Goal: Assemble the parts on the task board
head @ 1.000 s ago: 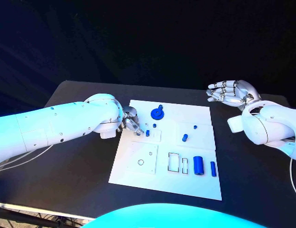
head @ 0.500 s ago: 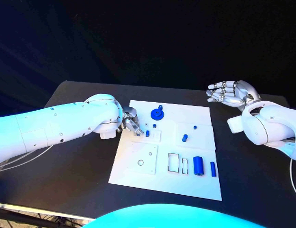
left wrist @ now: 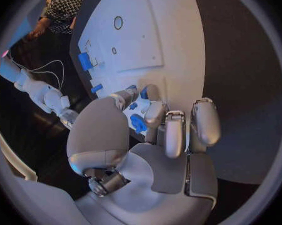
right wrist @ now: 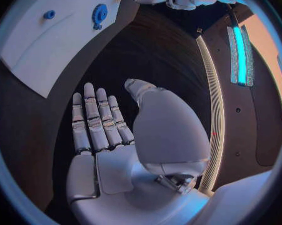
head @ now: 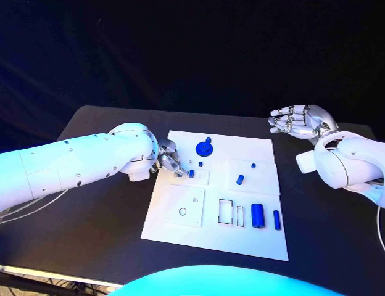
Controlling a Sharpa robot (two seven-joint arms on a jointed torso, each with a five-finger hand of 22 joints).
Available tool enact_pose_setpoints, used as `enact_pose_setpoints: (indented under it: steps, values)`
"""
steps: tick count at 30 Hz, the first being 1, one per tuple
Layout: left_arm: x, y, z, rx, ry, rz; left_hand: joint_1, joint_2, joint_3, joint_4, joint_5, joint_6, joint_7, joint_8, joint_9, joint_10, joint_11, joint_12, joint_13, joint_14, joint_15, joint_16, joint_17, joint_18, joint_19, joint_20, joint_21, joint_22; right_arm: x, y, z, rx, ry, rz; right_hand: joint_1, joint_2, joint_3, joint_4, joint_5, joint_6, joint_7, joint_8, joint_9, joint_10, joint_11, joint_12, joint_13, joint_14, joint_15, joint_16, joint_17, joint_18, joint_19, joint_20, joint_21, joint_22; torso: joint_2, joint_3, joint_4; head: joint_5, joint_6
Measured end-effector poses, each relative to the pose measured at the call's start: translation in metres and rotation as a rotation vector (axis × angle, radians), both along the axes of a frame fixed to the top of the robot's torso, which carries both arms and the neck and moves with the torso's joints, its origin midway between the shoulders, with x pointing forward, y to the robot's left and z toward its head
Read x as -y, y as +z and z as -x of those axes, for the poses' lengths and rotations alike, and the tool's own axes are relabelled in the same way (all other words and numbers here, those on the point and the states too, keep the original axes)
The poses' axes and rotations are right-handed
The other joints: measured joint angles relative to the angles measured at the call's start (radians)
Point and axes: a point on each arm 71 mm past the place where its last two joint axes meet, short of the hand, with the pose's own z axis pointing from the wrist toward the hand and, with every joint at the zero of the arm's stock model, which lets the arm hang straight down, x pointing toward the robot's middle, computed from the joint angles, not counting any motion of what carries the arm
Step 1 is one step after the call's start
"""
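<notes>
The white task board (head: 212, 228) lies in the middle of the black table. My left hand (head: 168, 158) hovers over the board's left edge, its fingers curled down around a small blue part (head: 190, 173). In the left wrist view that small blue part (left wrist: 139, 123) sits between the thumb and the fingers of my left hand (left wrist: 154, 135). A blue gear (head: 205, 147) stands near the board's far edge. My right hand (head: 301, 121) hangs open and empty above the table's far right corner, off the board. Its fingers (right wrist: 96, 122) lie straight.
Other blue parts lie on the board: two tiny pegs (head: 254, 165), a short piece (head: 240, 179), a thick cylinder (head: 258, 214) and a thin one (head: 277, 219). Rectangular slots (head: 227, 211) and a round hole (head: 182, 211) sit near the front. The black table (head: 95, 216) surrounds the board.
</notes>
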Motion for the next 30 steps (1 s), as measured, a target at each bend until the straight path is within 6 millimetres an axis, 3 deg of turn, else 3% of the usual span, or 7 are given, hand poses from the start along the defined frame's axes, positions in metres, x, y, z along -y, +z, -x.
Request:
enact_pose_setpoints:
  steps: [21, 28, 30]
  values:
    - [-0.005, 0.012, 0.000, 0.034, 0.017, 0.023, -0.009, 0.009, -0.045, 0.007, 0.000, 0.000, 0.000, -0.006, -0.003, 0.000, 0.000, -0.008, -0.002, 0.000, 0.000, 0.000, 0.000, 0.000, 0.000, 0.000, -0.004, -0.003, 0.001, 0.000, -0.001, 0.001, -0.003, 0.001, 0.000, 0.000, 0.000, 0.000, 0.000, 0.000, 0.000, 0.000, -0.001, 0.000, 0.000, 0.000, 0.000, 0.000, 0.000, 0.000, -0.002, 0.000, 0.000, 0.000, 0.000, -0.003, 0.000, 0.0010, 0.0000, -0.007, 0.006]
    - [-0.006, 0.024, -0.003, 0.067, 0.039, 0.060, -0.017, 0.017, -0.088, 0.008, 0.000, -0.014, 0.014, -0.017, -0.007, -0.039, 0.012, -0.055, -0.068, 0.000, 0.000, 0.000, 0.000, 0.000, -0.015, 0.000, -0.024, -0.035, 0.002, 0.000, -0.001, 0.000, -0.005, 0.002, 0.000, 0.000, 0.000, 0.000, 0.000, 0.000, 0.000, 0.000, -0.001, 0.000, 0.000, 0.000, 0.000, 0.000, 0.000, 0.000, -0.001, 0.000, 0.000, 0.000, 0.000, -0.003, -0.001, 0.0010, 0.0000, -0.007, 0.009]
    - [-0.007, 0.027, -0.004, 0.081, 0.055, 0.078, -0.020, 0.020, -0.113, 0.009, 0.000, -0.034, 0.018, -0.025, -0.007, -0.069, 0.018, -0.088, -0.115, 0.000, 0.000, -0.014, 0.000, 0.000, -0.039, 0.002, -0.043, -0.070, 0.002, 0.000, -0.001, 0.001, -0.006, 0.003, 0.000, 0.000, 0.000, 0.000, 0.000, 0.000, 0.000, 0.000, -0.001, 0.000, 0.000, 0.000, 0.000, 0.000, 0.000, 0.000, -0.001, 0.000, 0.000, 0.000, 0.000, -0.003, -0.001, 0.0010, 0.0000, -0.007, 0.009]
